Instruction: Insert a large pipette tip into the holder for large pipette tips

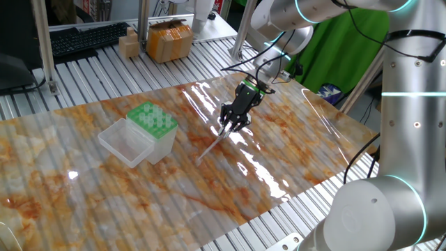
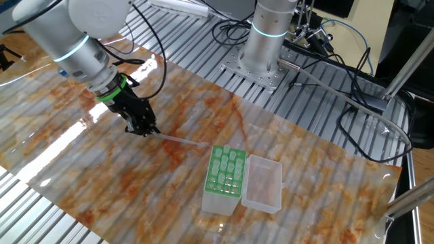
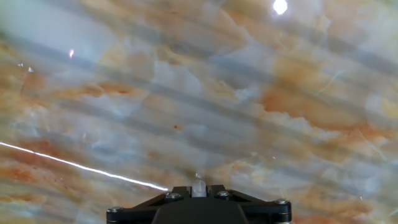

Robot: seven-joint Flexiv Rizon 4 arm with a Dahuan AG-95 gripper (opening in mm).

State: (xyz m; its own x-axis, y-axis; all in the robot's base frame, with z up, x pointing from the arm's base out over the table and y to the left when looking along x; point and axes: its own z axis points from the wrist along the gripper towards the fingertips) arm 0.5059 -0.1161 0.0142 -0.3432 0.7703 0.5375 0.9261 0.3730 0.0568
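Note:
The large pipette tip [image 1: 211, 147] is a thin whitish cone lying low over the marbled sheet, its point aimed toward the holder. My gripper [image 1: 226, 128] is shut on its wide end; the other fixed view shows the gripper [image 2: 150, 131] with the tip [image 2: 183, 140] running out to the right. In the hand view a translucent piece of the tip [image 3: 198, 186] sits between the black jaws. The holder for large pipette tips [image 1: 152, 117], a white box with a green holed top, stands left of the gripper with its clear lid [image 1: 127, 141] folded open. The holder [image 2: 227, 169] is apart from the tip's point.
A glossy marbled sheet [image 1: 293, 139] covers the slatted metal table. Cardboard boxes [image 1: 167, 38] and a keyboard [image 1: 83, 38] sit at the back. The arm's base [image 2: 264, 41] and loose cables [image 2: 352, 102] lie beyond the sheet's edge.

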